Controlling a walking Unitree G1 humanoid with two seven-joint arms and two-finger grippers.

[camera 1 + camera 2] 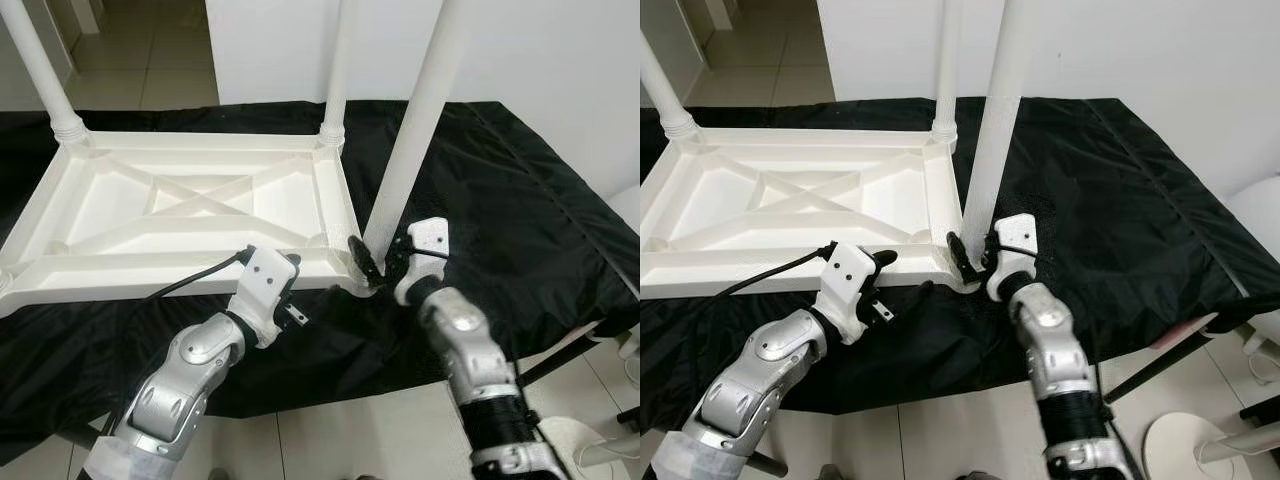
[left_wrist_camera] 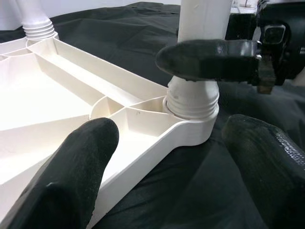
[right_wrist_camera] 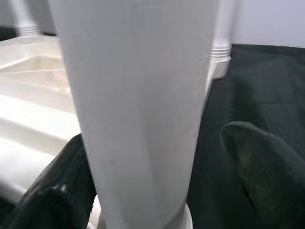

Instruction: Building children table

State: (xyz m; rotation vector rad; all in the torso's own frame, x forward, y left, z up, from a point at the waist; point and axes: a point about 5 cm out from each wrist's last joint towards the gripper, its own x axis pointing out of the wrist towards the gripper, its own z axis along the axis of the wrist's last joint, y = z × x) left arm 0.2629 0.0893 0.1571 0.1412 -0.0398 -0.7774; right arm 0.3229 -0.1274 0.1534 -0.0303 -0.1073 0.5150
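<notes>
A white plastic children's table [image 1: 150, 268] lies upside down on a black cloth [image 1: 520, 220]. Three white legs stand up from its corners: far left [image 1: 45, 75], far right [image 1: 338, 70] and near right [image 1: 412, 140]. My right gripper [image 1: 378, 262] is open at the base of the near right leg [image 3: 138, 95]. One finger [image 3: 52, 191] touches the leg and the other [image 3: 267, 167] stands apart from it. My left gripper [image 1: 904, 274] is open and straddles the table's near rim by that corner socket [image 2: 193, 102], one finger [image 2: 76, 162] over the rim, the other [image 2: 267, 162] above the cloth.
The cloth-covered surface ends just in front of me, with tiled floor [image 1: 350, 430] below. A white wall [image 1: 560, 50] stands behind. A round white base [image 1: 1185, 440] and a black frame bar [image 1: 1160, 365] are at the lower right.
</notes>
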